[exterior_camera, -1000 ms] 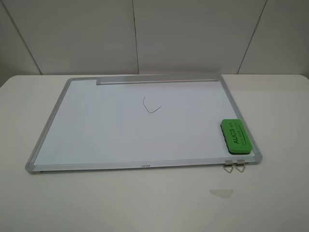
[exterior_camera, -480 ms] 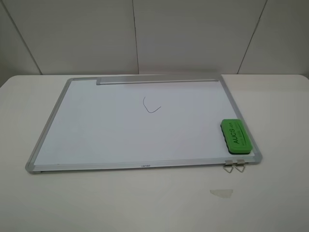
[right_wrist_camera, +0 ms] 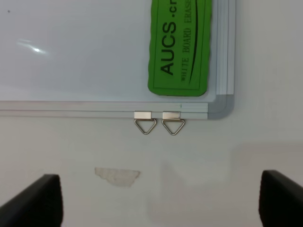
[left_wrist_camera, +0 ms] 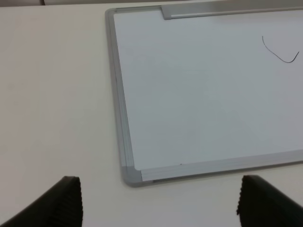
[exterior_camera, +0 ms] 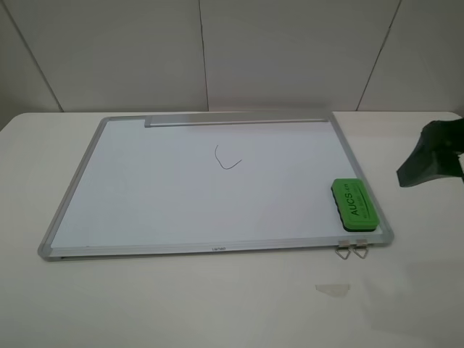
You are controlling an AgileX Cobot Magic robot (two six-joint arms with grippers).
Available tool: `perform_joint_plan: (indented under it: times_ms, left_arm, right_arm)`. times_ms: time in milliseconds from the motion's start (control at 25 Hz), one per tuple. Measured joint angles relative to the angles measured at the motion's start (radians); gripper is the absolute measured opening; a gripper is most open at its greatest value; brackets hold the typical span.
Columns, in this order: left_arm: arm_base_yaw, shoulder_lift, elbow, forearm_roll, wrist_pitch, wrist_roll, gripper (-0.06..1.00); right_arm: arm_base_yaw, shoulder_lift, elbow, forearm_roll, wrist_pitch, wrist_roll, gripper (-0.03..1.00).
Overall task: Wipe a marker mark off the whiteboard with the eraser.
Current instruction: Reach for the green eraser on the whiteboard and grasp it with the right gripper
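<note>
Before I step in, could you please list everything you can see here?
table: one, off-white, under everything
whiteboard: one, white with silver-grey frame, flat on the table
marker mark: one, dark hooked line, near the board's middle
eraser: one, bright green, on the board's near right corner
hanger clips: two, metal, on the near edge by the eraser
pale scrap: one, whitish, on the table before the clips
left hand: one, black, open, by the board's near left corner
right hand: one, black, open, off the board's right side
</note>
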Motion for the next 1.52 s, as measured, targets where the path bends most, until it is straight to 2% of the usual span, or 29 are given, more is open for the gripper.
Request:
perform_joint_plan:
  times_ms: [280,680,880,1040,1520]
  left_arm:
    - [0.0,0.0,0.0,0.0,0.0,0.0,0.69]
    - [0.0,0.0,0.0,0.0,0.0,0.0,0.69]
    - [0.0,0.0,0.0,0.0,0.0,0.0,0.69]
    - [0.0,0.0,0.0,0.0,0.0,0.0,0.69]
    - [0.0,0.0,0.0,0.0,0.0,0.0,0.69]
  right_arm:
    - [0.0,0.313,-0.137,0.0,-0.01,-0.023,0.83]
    - [0.031,0.603,-0.282,-0.01,-0.08,-0.048,0.83]
    - [0.094,0.698,-0.308,-0.095,-0.137,-0.055,0.83]
    - [0.107,0.763,-0.308,-0.133,-0.173,-0.04,0.83]
    - [0.106,0.871,-0.319,-0.139,-0.207,-0.025,0.83]
